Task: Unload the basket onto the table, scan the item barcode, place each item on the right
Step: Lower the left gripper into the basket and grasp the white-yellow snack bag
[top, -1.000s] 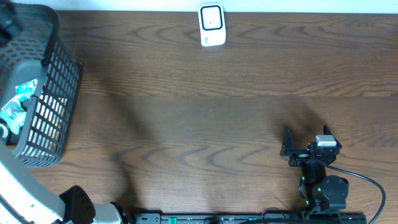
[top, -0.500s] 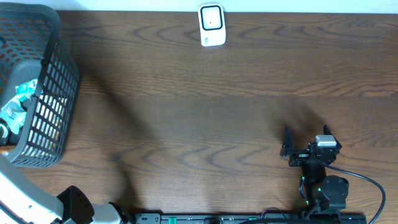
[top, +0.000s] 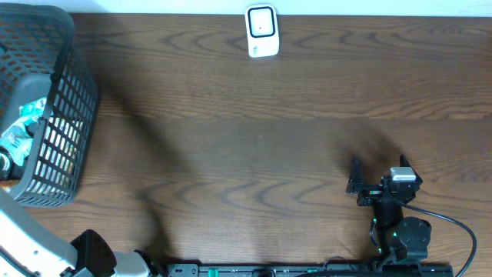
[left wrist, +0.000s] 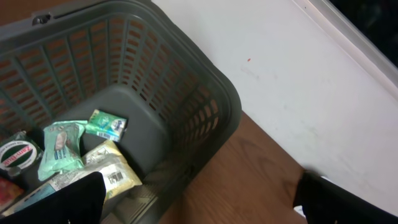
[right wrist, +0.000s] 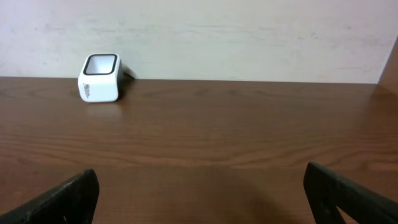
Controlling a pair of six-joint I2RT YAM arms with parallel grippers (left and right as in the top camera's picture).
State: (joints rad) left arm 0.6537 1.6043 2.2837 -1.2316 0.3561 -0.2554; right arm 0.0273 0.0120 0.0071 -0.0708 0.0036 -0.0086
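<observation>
- Basket (top: pixel 73 92): dark grey plastic mesh, stands at the left edge of the table (top: pixel 246 138).
- Items: all lie loose on the basket floor. Small green packet (left wrist: pixel 107 124), pale green pouch (left wrist: pixel 60 146) just beside it, yellowish packet (left wrist: pixel 112 171) nearer the camera. The print on them is too small to read.
- Scanner (top: pixel 261 31): white with a pale, dark-rimmed window, stands at the far edge of the table, about centre, well apart from the basket.
- Left gripper (left wrist: pixel 208 199): jaws spread wide and empty, hovers above the basket's right rim.
- Right gripper (top: pixel 378 163): near right of the table, jaws wide apart, nothing between them, facing the scanner across bare wood.
</observation>
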